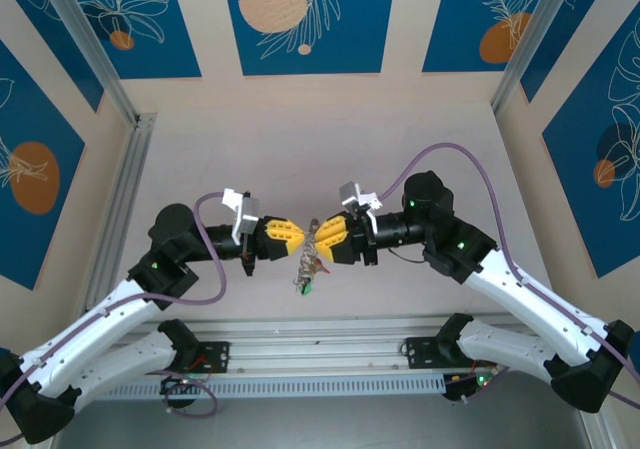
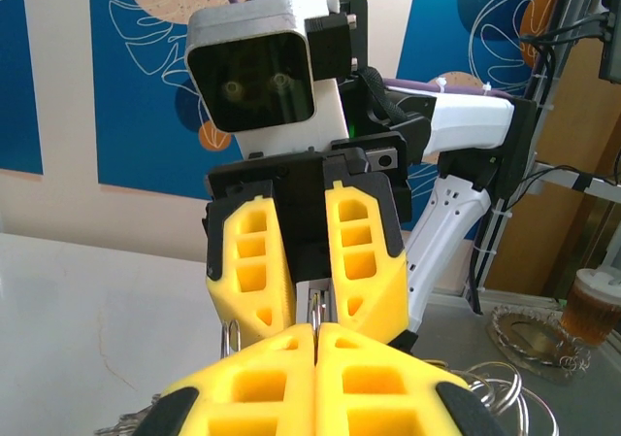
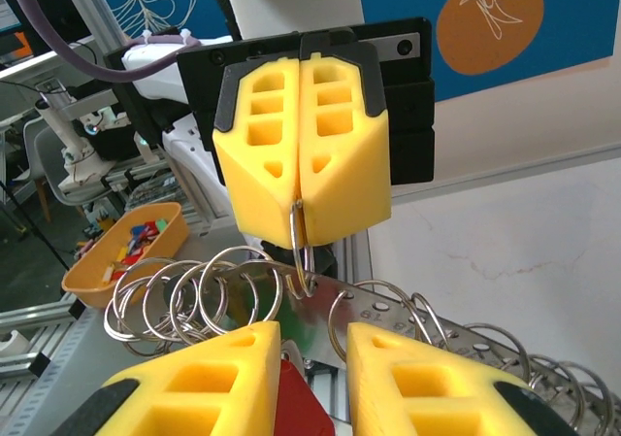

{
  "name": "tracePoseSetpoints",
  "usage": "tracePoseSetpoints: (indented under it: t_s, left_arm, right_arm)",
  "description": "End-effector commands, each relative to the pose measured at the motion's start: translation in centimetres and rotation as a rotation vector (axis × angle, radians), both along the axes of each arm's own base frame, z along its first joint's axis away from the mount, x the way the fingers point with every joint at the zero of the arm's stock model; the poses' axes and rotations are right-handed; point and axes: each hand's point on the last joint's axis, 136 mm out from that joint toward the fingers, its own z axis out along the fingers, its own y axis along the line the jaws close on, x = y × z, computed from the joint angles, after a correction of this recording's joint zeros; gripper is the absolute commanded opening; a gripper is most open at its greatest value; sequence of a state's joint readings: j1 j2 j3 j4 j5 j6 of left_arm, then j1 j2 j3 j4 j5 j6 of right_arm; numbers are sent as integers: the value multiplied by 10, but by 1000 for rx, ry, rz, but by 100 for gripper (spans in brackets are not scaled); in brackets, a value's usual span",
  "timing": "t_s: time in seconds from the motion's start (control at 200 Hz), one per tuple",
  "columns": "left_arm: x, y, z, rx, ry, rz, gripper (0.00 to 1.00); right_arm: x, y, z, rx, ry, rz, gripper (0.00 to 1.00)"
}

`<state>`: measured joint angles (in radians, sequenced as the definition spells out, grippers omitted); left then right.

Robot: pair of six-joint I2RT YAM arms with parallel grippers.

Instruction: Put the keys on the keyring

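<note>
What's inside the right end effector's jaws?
Nothing; a red key head hangs below, seen through the gap between the right end effector's fingers. In the right wrist view those fingers cover the rest of the key.

Yellow fingers (image 3: 262, 174) with black backs; silver keyring (image 3: 388, 312); red key (image 3: 296, 402); purple cable (image 1: 440, 152); blue panels (image 1: 340, 29) bearing orange circles and white leaf outlines.

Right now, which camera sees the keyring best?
Right wrist: the keyring looms close, loops sharp, pinched by the left gripper. Top view shows it tiny and far. Left wrist catches a few loops low down.
</note>
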<state>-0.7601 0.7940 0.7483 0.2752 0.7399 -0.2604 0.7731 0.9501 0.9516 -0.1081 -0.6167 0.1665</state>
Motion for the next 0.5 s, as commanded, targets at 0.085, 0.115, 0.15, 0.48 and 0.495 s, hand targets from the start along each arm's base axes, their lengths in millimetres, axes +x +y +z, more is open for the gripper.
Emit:
tracePoseSetpoints:
  t_s: [0.085, 0.115, 0.15, 0.48, 0.495]
  left_arm:
    - [-11, 2, 14, -45, -57, -38, 0]
    - [-12, 3, 14, -44, -57, -38, 0]
    - [-12, 3, 13, -40, -55, -38, 0]
    - [-12, 1, 13, -39, -50, -47, 0]
    - [-11, 1, 13, -39, -49, -46, 0]
  right_arm:
    - [-1, 5, 10, 48, -18, 8, 19]
    - [-1, 6, 12, 53, -21, 11, 18]
    - [-2, 7, 12, 58, -26, 16, 17]
    - [-2, 13, 12, 56, -41, 29, 0]
    - [-3, 13, 11, 55, -42, 28, 0]
